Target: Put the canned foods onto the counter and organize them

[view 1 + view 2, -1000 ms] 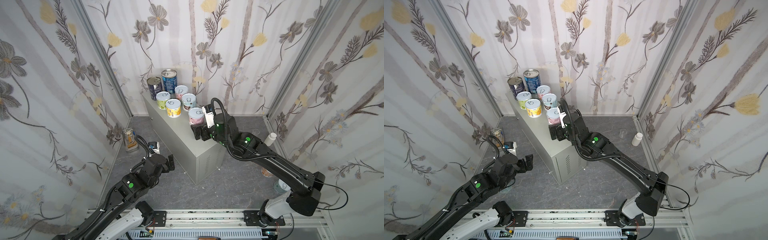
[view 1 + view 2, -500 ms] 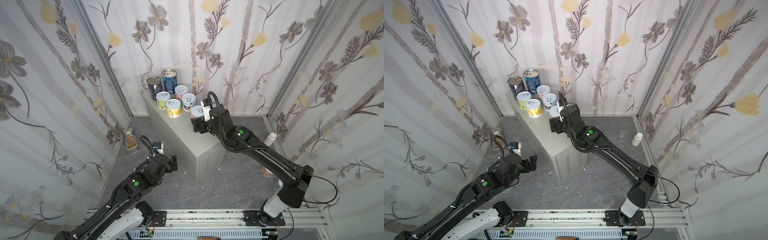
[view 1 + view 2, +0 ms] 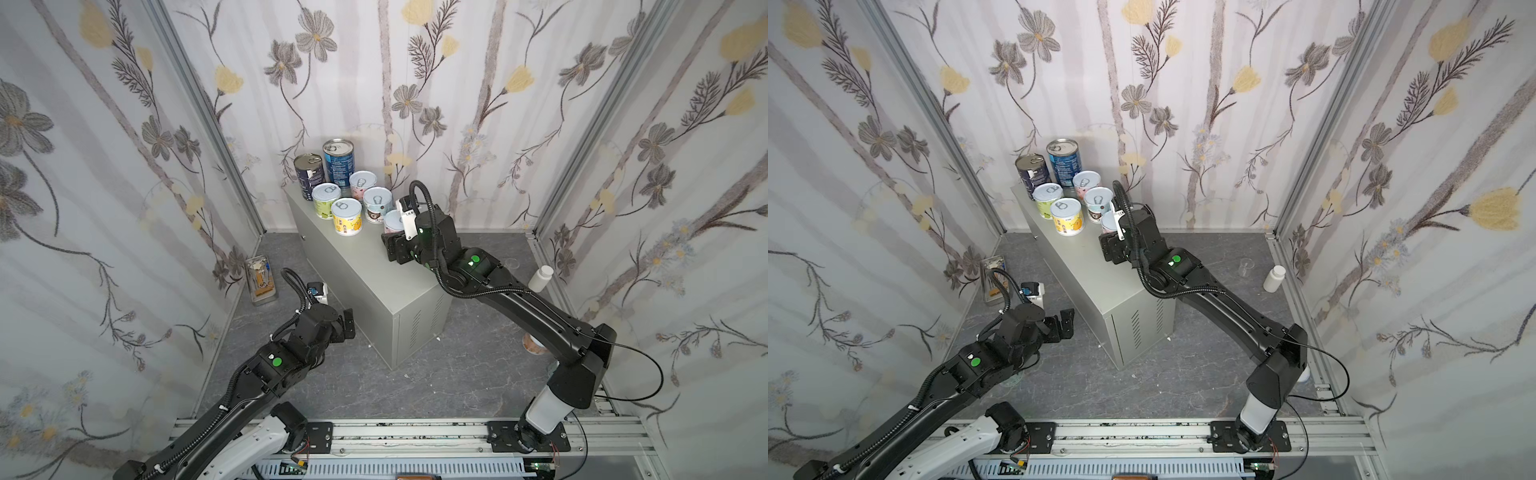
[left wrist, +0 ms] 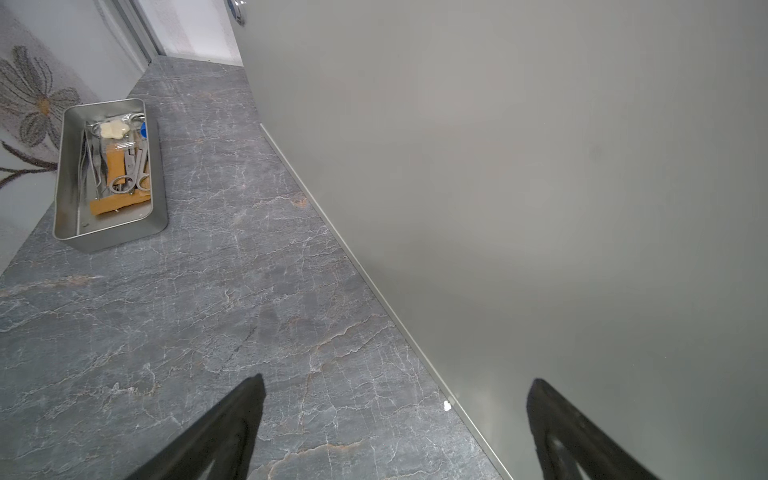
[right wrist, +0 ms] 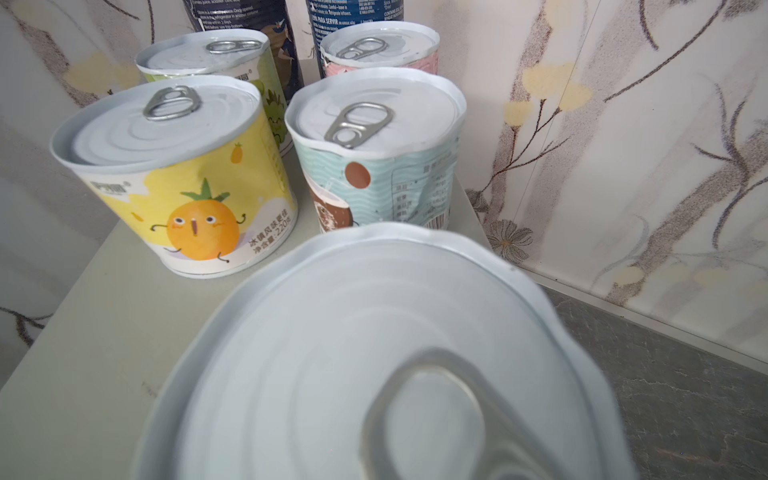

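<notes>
Since a second ago the right arm has reached farther along the bench (image 3: 374, 278). The short pale-lidded can (image 3: 390, 219) at the right pincer (image 3: 394, 245) now stands closer to the group, just beside the coconut-label can (image 3: 377, 204). That pincer still stands wide and is closing, but we cannot tell whether it grips the can. In both top views a black finger shows in front of the can, and the right wrist view shows only the can's blurred lid (image 5: 374, 353) close up.

Six other cans stand upright at the bench's far end. We see two tall dark blue cans (image 3: 338, 162) by the wall, then a green-label can (image 3: 326, 200) and a pink-label can (image 3: 363, 185). Nearest is the pineapple can (image 5: 183, 178), alongside the coconut one.

The left pincer (image 4: 397, 379) has crept slightly toward the bench's side. It hangs low over the floor (image 4: 208, 291), fingers spread wide, holding nothing. A metal tray (image 4: 112, 243) of tools sits by the wall.
</notes>
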